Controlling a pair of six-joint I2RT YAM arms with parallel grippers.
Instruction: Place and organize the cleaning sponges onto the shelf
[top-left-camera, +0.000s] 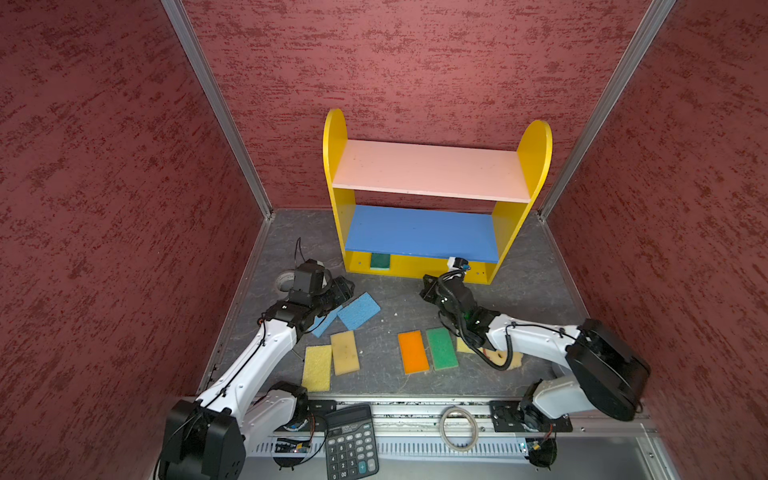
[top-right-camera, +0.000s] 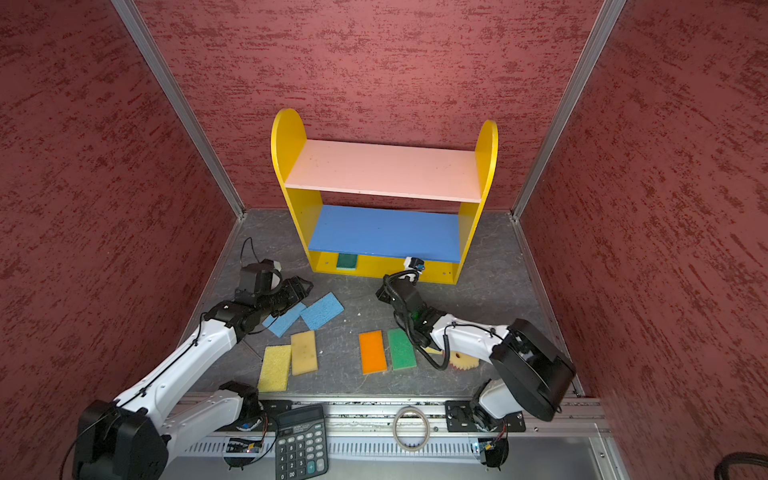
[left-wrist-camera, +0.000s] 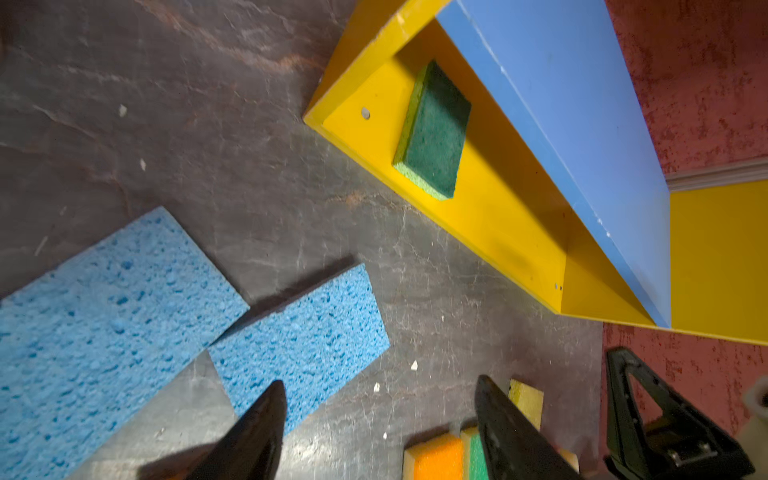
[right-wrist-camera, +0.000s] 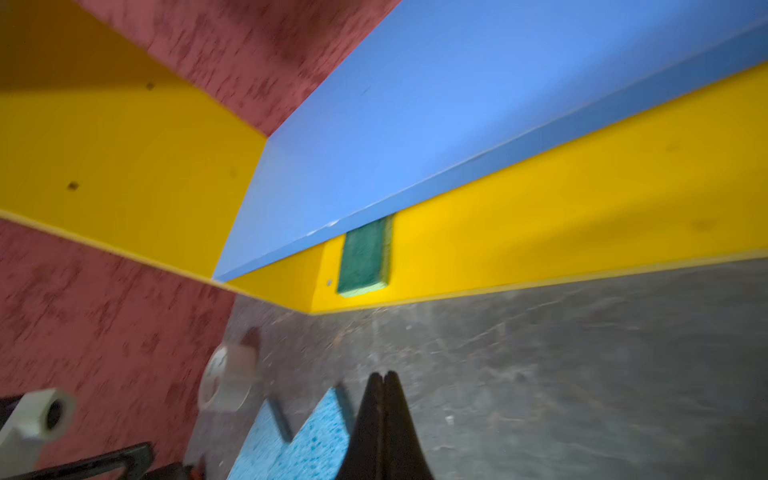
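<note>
My left gripper (left-wrist-camera: 380, 381) is spread, empty, hovering over the nearer blue sponge (left-wrist-camera: 299, 332), flat on the table (top-left-camera: 390, 299) in front of the shelf (top-left-camera: 505, 232). Its long axis lies skewed across my jaws, so I'd twist first. My right gripper (right-wrist-camera: 384, 374) is clenched, empty, farther off.

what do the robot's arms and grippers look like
The left arm and right arm both have white shells with chunky black joints and black bases. A thin black cable runs along the left one, and a coiled black cable loops off the right. The left gripper and right gripper have black fingers tapering to points.
</note>
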